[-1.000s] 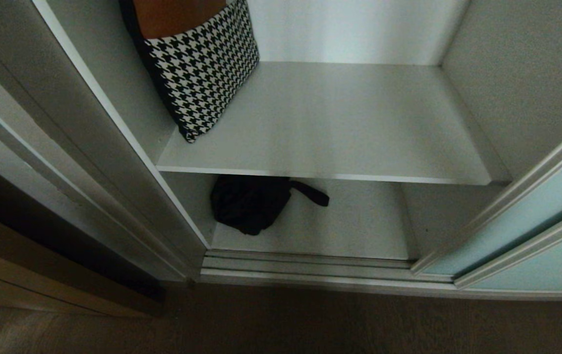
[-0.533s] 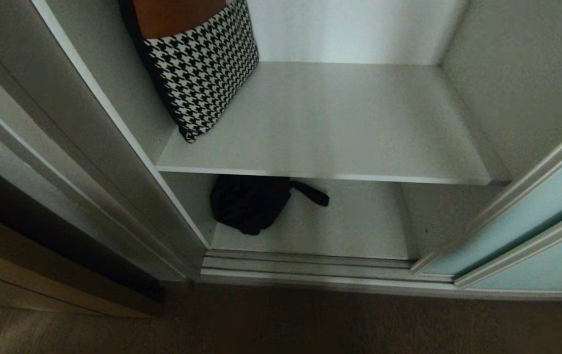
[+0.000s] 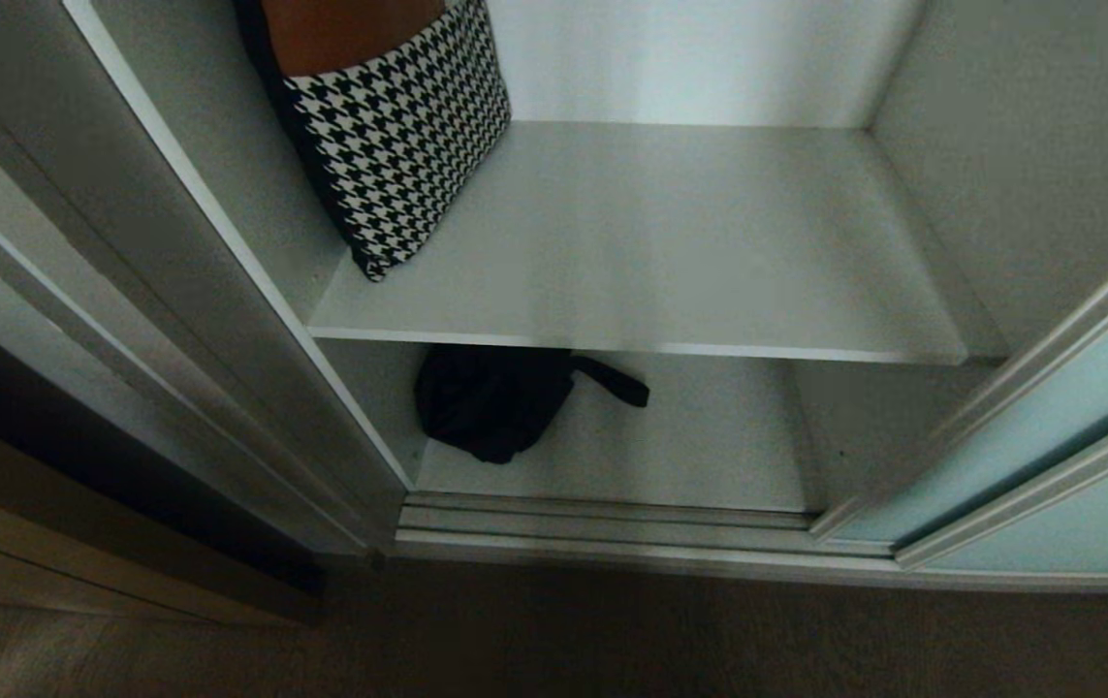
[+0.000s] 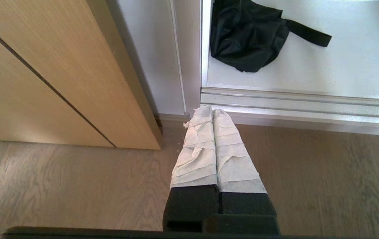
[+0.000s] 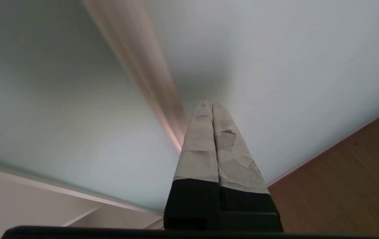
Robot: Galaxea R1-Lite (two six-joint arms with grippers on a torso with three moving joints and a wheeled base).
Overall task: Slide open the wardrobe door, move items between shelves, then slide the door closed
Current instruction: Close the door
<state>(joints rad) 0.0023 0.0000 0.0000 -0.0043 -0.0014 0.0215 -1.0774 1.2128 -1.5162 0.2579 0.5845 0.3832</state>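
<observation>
The right gripper [image 5: 208,103], clenched on nothing, points at the frosted sliding wardrobe door [image 5: 60,109], near its metal rail. The left gripper [image 4: 212,111], also clenched, hangs over the floor. Across the head views nothing shifts: door open, black bag [image 3: 490,397] under the shelves [image 3: 670,242], unmoved.

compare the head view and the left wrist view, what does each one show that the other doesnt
Only the head view shows the houndstooth bag leaning in the left corner of the upper shelf, and the sliding wardrobe door pushed to the right. Only the left wrist view shows the left tool, shut and empty above the wood floor, beside a light wood panel. Both show the black pouch with its strap on the bottom shelf, behind the silver floor track.
</observation>
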